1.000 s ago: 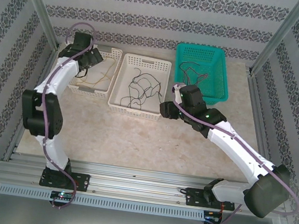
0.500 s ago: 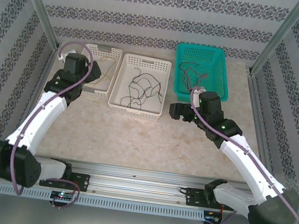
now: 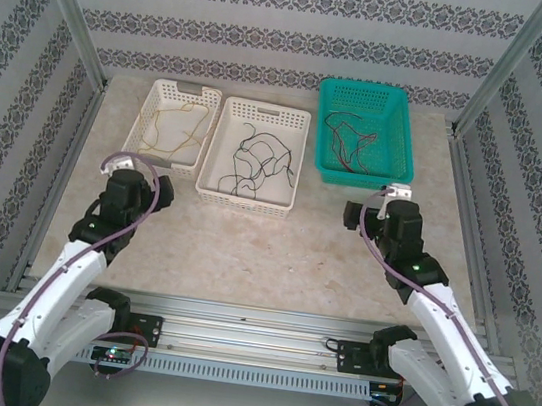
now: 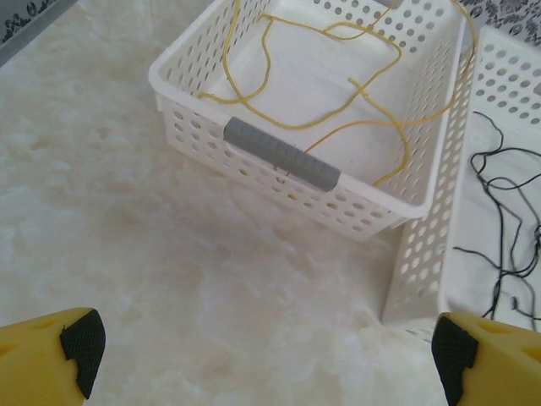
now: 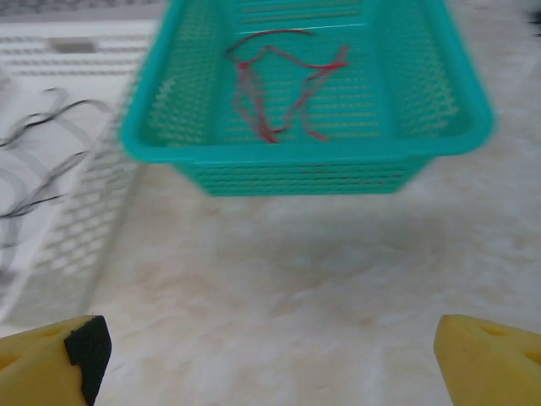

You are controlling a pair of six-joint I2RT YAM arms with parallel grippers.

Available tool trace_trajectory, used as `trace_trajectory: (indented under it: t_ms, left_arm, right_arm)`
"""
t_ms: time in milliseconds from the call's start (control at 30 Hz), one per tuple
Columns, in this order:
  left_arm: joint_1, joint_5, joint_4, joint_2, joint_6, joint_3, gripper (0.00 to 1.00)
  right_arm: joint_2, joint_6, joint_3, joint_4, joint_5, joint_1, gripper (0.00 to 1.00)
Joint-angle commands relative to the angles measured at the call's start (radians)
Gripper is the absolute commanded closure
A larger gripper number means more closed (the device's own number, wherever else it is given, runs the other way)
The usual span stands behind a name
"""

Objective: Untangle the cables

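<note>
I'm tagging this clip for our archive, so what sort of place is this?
Most likely a purpose-built robot test cell, not a home: two white robot arms bolted to an aluminium rail, patterned wallpaper panels boxing in a marble-look tabletop, and slotted plastic baskets holding thin cables sorted by colour.

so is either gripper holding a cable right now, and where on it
Nothing is held. The left gripper and right gripper are both open over the table, and the cables lie loose in the baskets.
</note>
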Motion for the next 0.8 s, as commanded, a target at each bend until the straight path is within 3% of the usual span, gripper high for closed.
trace_trajectory:
  t_ms: [0, 100, 233, 300, 400, 500, 633, 767]
  left_arm:
    - [-0.012, -0.058, 0.163, -0.017, 0.093, -0.045, 0.0]
    - [-0.012, -0.085, 0.187, 0.009, 0.143, -0.065, 0.0]
    - [-0.011, -0.136, 0.324, 0.048, 0.213, -0.125, 0.0]
    - [-0.011, -0.135, 0.394, 0.09, 0.257, -0.143, 0.0]
    - [0.006, -0.143, 0.447, 0.158, 0.294, -0.124, 0.0]
    - [0.031, -0.153, 0.568, 0.233, 0.365, -0.156, 0.0]
    - [0.095, -0.122, 0.708, 0.308, 0.319, -0.209, 0.0]
    - [0.133, -0.101, 0.816, 0.426, 0.33, -0.202, 0.0]
  right_arm:
    - [0.027, -0.002, -0.078, 0.183, 0.1, -0.093, 0.02]
    - [0.039, -0.07, -0.222, 0.475, 0.186, -0.123, 0.02]
    - [0.195, -0.082, -0.301, 0.694, 0.039, -0.235, 0.02]
    - [0.304, -0.075, -0.319, 0.849, 0.03, -0.253, 0.02]
    - [0.386, -0.101, -0.304, 0.966, -0.022, -0.258, 0.02]
    - [0.453, -0.116, -0.251, 0.96, -0.1, -0.294, 0.02]
    - [0.683, -0.136, -0.358, 1.414, -0.165, -0.3, 0.02]
    - [0.64, -0.148, -0.255, 1.155, -0.14, -0.286, 0.02]
